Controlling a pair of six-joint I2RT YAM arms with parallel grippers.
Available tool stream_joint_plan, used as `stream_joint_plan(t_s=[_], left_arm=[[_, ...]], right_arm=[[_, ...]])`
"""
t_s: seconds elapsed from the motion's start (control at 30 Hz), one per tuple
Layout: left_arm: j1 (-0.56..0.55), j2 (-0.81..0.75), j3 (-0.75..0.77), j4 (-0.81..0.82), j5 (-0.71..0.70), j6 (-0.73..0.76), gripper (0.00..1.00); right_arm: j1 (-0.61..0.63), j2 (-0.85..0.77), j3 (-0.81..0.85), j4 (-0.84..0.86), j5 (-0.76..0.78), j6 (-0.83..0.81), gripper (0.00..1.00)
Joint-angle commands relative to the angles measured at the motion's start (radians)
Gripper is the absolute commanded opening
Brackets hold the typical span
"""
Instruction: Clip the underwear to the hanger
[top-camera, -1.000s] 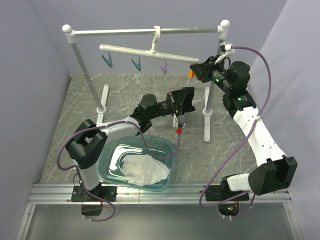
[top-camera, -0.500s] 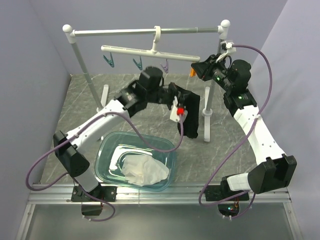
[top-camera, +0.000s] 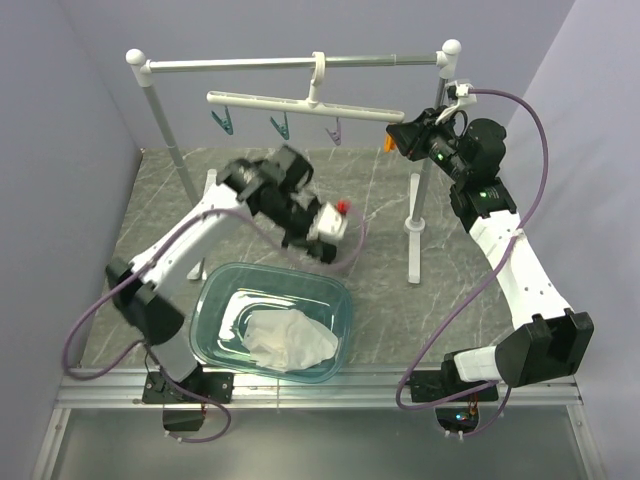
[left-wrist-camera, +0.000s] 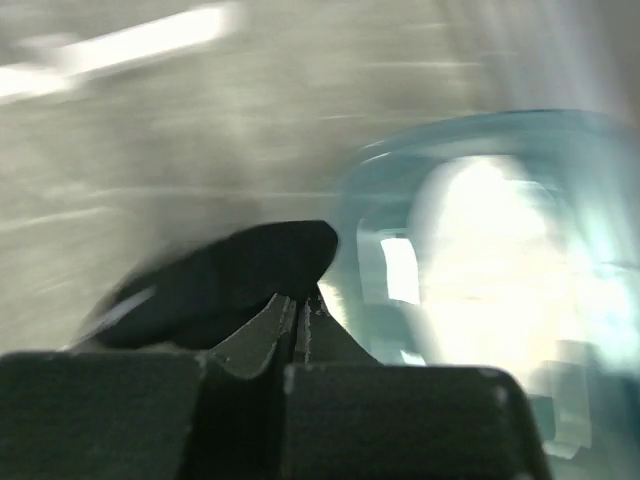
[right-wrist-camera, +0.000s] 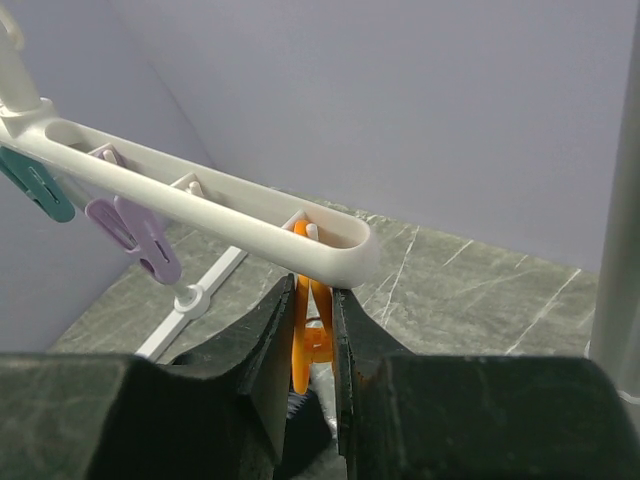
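Observation:
The white hanger (top-camera: 300, 103) hangs from the rack's top rail with teal pegs (top-camera: 222, 122), a purple peg (top-camera: 335, 131) and an orange peg (top-camera: 387, 143). My right gripper (right-wrist-camera: 312, 300) is shut on the orange peg (right-wrist-camera: 312, 330) under the hanger's right end (right-wrist-camera: 330, 245). The left gripper (left-wrist-camera: 300, 297) is shut on the black underwear (left-wrist-camera: 230, 280), which bunches at its tips. In the top view the left gripper (top-camera: 305, 238) is blurred, well above the table just behind the tub; the underwear cannot be made out there.
A teal see-through tub (top-camera: 205, 300) holding a white cloth (top-camera: 290, 340) stands at the near middle, also seen as a tub (left-wrist-camera: 470, 130) in the left wrist view. The rack's posts (top-camera: 165, 130) and feet (top-camera: 413, 228) stand at both sides.
The left arm, with the underwear, reached up toward the hanger's right end, then swung back left and down toward the tub. The right gripper stayed on the orange peg.

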Motion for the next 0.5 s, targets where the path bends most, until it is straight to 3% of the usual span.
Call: stream_joint_plan(t_s=[0.0,0.17,0.23,0.3,0.33,0.47], left_arm=[[-0.103,-0.206,-0.154,-0.135,0.068,-0.034,0.00],[-0.126,-0.269,-0.188,-0.137,0.095,-0.113,0.00],[-0.196,-0.310,-0.257,-0.140,0.028,-0.112,0.00],[-0.269,-0.346,-0.428,-0.135,-0.045,-0.058,0.00],[-0.345,-0.358,-0.494,-0.134,-0.145,-0.044,0.00],[-0.421,-0.285,-0.752,-0.073,-0.315,-0.065,0.00]], right_arm=[[-0.013,-0.037,0.026,0.014,-0.003,-0.015,0.00],[-0.013,-0.035,0.025,0.016,-0.002,-0.019,0.00],[-0.010,-0.032,0.023,0.016,-0.002,-0.018,0.00],[-0.010,-0.031,0.023,0.021,-0.003,-0.015,0.00],[-0.010,-0.029,0.023,0.022,-0.006,-0.012,0.00],[-0.008,-0.023,0.031,0.016,0.000,-0.016,0.00]])
